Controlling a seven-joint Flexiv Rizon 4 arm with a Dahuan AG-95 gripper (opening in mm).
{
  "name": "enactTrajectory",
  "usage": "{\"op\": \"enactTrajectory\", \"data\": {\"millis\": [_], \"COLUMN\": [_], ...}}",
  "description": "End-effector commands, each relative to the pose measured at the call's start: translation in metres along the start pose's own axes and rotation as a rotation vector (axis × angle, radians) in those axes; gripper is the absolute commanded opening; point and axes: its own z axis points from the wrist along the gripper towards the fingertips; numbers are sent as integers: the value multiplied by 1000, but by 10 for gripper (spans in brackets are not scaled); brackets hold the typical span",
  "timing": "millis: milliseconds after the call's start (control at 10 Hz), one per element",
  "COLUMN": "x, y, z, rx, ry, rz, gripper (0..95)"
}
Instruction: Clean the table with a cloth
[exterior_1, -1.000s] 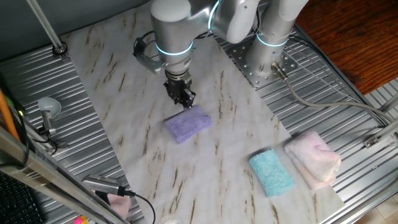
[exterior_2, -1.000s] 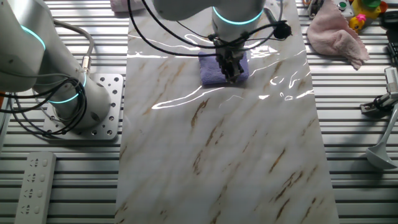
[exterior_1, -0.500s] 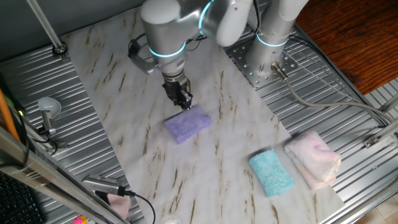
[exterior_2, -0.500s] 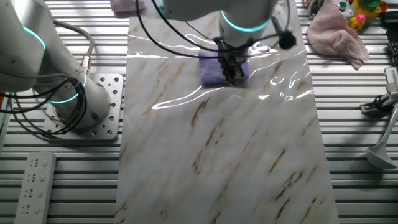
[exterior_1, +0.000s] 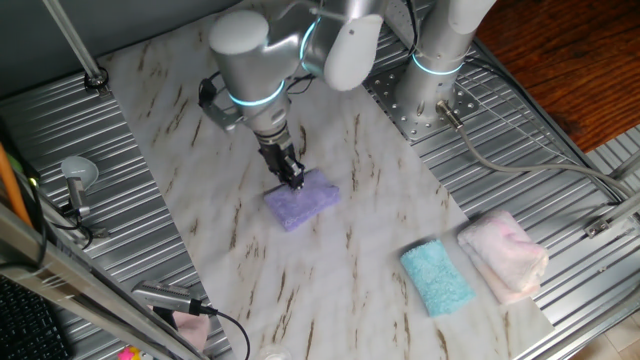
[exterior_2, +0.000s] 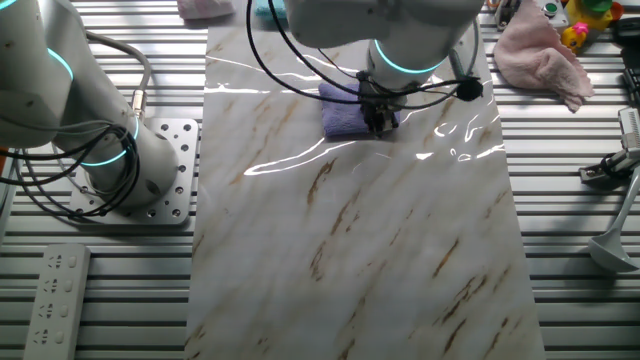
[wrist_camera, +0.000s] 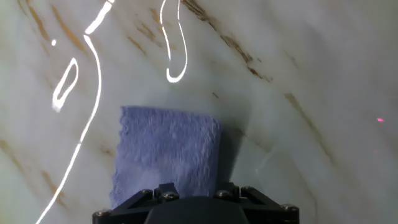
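Lavender cloth lying flat on the marble-look table, a little toward 11 o'clock of the board's middle in one fixed view, folded into a rough rectangle with its long axis running from 8 to 2 o'clock. Gripper pointing down at the cloth's edge on the 11 o'clock side, tips at or just above the fuzzy surface; contact not clear enough to call. Fingers close together and dark in that view, but gap between them too small to read, so open or closed cannot be told. In the other fixed view, same cloth near the far end of the table, toward 12 o'clock, with the gripper over its corner on the 4 o'clock side and black cables looping around the wrist. From the hand view, cloth filling the lower middle, running up toward 12 o'clock from the black gripper body at the bottom edge; fingertips themselves out of frame. Bright curling reflections on the table at 10 to 12 o'clock. Teal cloth and pale pink cloth side by side, a small gap between them, at the table's end toward 4 o'clock, well apart from the lavender one.
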Motion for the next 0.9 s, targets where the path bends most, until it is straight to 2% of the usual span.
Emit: {"op": "enactTrajectory", "data": {"millis": [100,300,500,900], "x": [0,0,-1,1], "y": [1,1,0,-3], "z": [4,9,13,11], "rx": [-7,-14,-3,27], "ry": [-2,-14,-25,-42], "rz": [-2,-17,-52,-177], "gripper": [380,380,0,0]}}
